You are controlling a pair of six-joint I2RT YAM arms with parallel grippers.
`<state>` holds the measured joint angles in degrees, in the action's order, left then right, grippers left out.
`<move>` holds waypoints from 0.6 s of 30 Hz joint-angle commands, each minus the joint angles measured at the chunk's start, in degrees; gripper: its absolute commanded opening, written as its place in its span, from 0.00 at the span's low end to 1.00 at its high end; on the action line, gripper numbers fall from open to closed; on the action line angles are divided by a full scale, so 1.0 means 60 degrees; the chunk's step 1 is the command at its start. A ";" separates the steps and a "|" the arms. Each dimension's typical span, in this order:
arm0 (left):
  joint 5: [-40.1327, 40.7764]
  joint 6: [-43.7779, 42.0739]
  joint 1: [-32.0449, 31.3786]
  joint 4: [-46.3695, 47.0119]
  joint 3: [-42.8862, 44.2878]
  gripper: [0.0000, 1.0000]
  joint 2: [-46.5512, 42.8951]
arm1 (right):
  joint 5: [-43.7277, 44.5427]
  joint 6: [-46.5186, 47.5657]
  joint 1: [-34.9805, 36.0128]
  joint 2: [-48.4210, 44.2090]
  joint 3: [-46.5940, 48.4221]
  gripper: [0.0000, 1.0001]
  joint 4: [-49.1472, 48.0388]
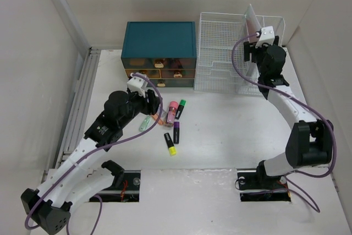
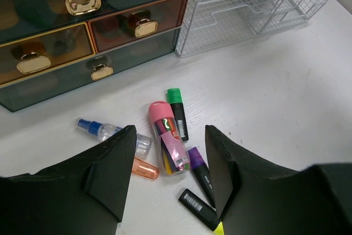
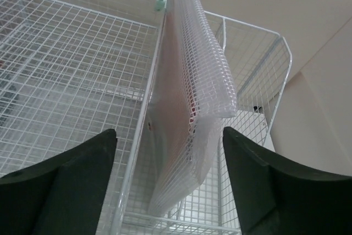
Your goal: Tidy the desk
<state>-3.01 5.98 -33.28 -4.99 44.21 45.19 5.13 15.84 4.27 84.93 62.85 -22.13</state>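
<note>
On the white desk (image 1: 236,130) lie a pink-capped pen tube (image 2: 168,141), a green highlighter (image 2: 177,111), a purple one (image 2: 199,169), a yellow-tipped one (image 2: 199,207), a small spray bottle (image 2: 110,132) and an orange pen-like item. My left gripper (image 2: 170,131) hovers open above the tube, holding nothing. At the back right, my right gripper (image 3: 169,131) stands open. Its jaws are on either side of a clear mesh pouch (image 3: 192,81) that stands upright in the wire rack (image 3: 66,70), and neither jaw touches it.
A teal drawer box (image 1: 159,53) with gold handles stands at the back, its drawers shut. The white wire rack (image 1: 220,53) stands right of it. A ribbed metal rail (image 1: 82,103) runs along the desk's left edge. Walls close in on both sides.
</note>
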 commanded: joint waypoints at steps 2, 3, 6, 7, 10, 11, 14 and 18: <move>-0.0114 -0.0117 0.0009 0.0378 -0.0043 0.51 -0.0281 | 0.0126 -0.0061 0.0079 -0.0968 0.0101 0.86 -0.0077; -0.0027 -0.0117 0.0009 0.0378 -0.0043 0.51 -0.0281 | 0.0229 -0.0061 0.0079 -0.1087 0.0203 0.88 0.0011; 0.0061 -0.0117 0.0009 0.0378 -0.0043 0.56 -0.0281 | 0.0318 -0.0061 0.0079 -0.1657 0.0481 0.93 0.0421; 0.0061 -0.0117 0.0009 0.0378 -0.0043 0.56 -0.0281 | 0.0448 -0.0061 0.0079 -0.1833 0.0482 0.95 0.0552; 0.0281 -0.0016 0.0009 0.0494 -0.0043 0.65 -0.0368 | 0.0567 0.0027 0.0079 -0.2565 0.0905 0.99 0.1356; 0.0368 -0.0015 0.0009 0.0626 -0.0043 0.74 -0.0484 | 0.0567 0.0027 0.0079 -0.2741 0.1313 0.99 0.1751; 0.0750 0.1140 0.0213 0.1049 -0.0130 1.00 -0.0661 | -0.0878 0.0144 0.0079 -0.3357 0.2149 0.99 0.4150; 0.0880 0.1699 0.0302 0.1199 0.0453 1.00 -0.0400 | -0.4189 -0.0176 0.0079 -0.4060 0.2505 0.99 0.6730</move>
<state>0.38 12.08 -31.86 -2.39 44.01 42.44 -4.69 16.14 4.29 63.16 76.09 4.25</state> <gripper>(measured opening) 0.997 0.993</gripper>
